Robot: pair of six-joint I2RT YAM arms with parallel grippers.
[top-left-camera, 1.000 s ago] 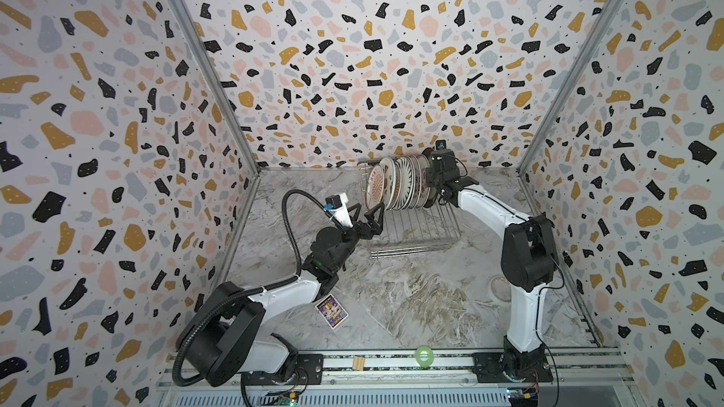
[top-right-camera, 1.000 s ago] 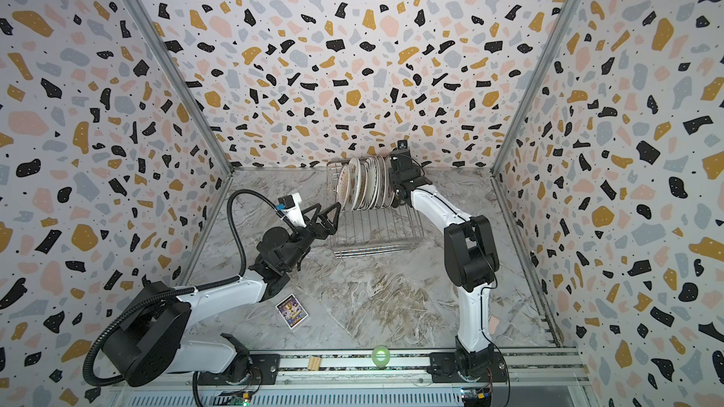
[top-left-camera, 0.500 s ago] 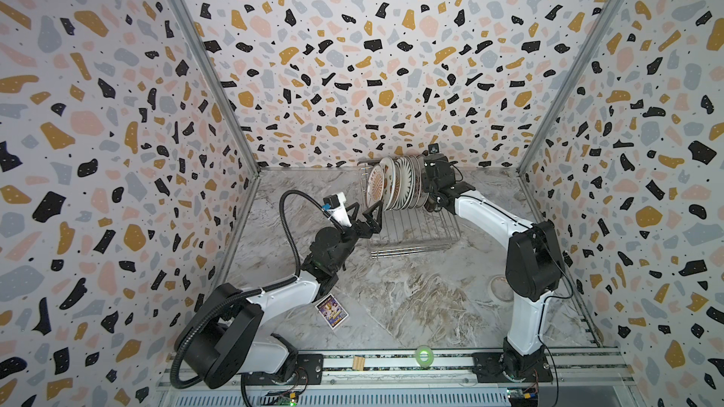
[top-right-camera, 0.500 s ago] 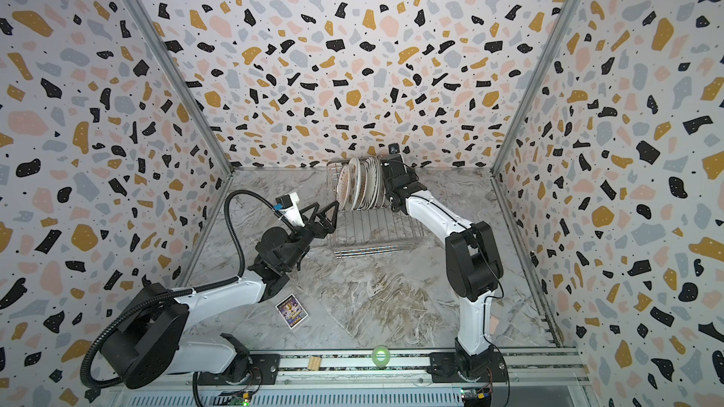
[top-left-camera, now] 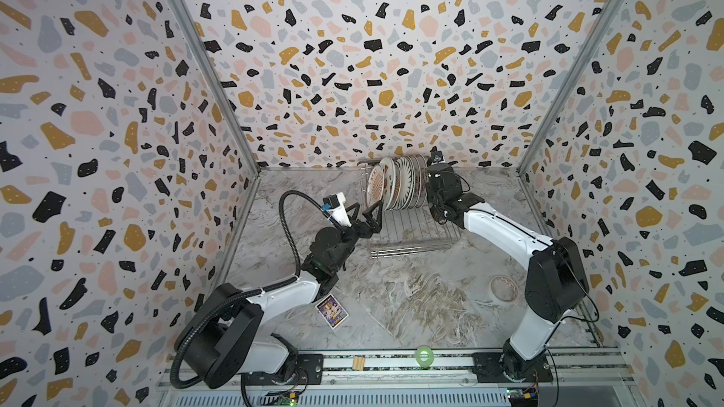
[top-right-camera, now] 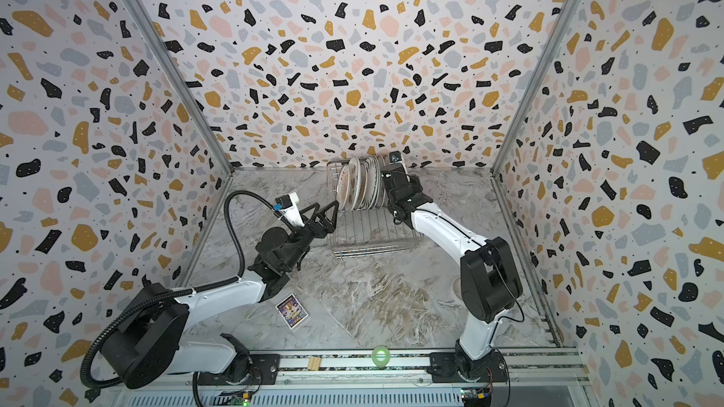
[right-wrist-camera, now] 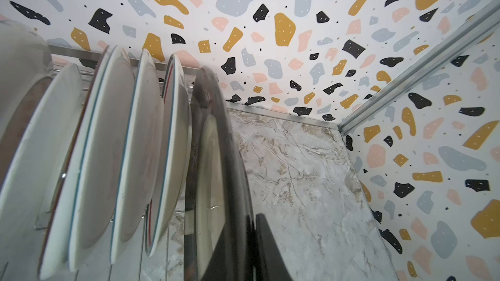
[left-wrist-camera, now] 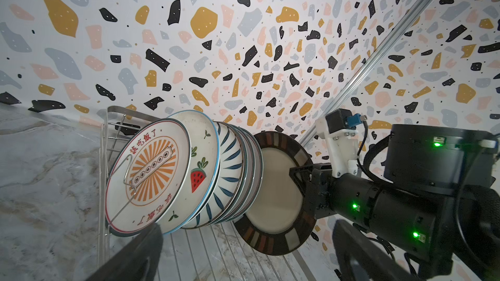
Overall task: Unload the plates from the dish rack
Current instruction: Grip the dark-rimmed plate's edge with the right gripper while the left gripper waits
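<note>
The dish rack (top-left-camera: 415, 234) (top-right-camera: 372, 238) stands at the back of the table with several plates (top-left-camera: 395, 185) (top-right-camera: 358, 185) on edge in a row. In the left wrist view an orange sunburst plate (left-wrist-camera: 151, 174) is nearest, then a watermelon plate (left-wrist-camera: 200, 158) and a striped plate (left-wrist-camera: 230, 163). The dark-rimmed beige plate (left-wrist-camera: 276, 193) (right-wrist-camera: 213, 158) is at the row's right end, a little apart from the others. My right gripper (top-left-camera: 429, 182) (right-wrist-camera: 251, 220) is shut on its rim. My left gripper (top-left-camera: 366, 207) (top-right-camera: 325, 205) (left-wrist-camera: 243, 250) is open and empty at the rack's front left corner.
A purple card (top-left-camera: 332, 311) lies by the left arm. A clear tape roll (top-left-camera: 504, 287) lies on the table near the right arm's elbow. A green tape roll (top-left-camera: 423, 356) and a small wooden block (top-left-camera: 357, 362) sit on the front rail. Patterned walls close in three sides.
The right arm's elbow has swung down and toward the front right while its gripper stays on the end plate. The left arm has hardly moved.
</note>
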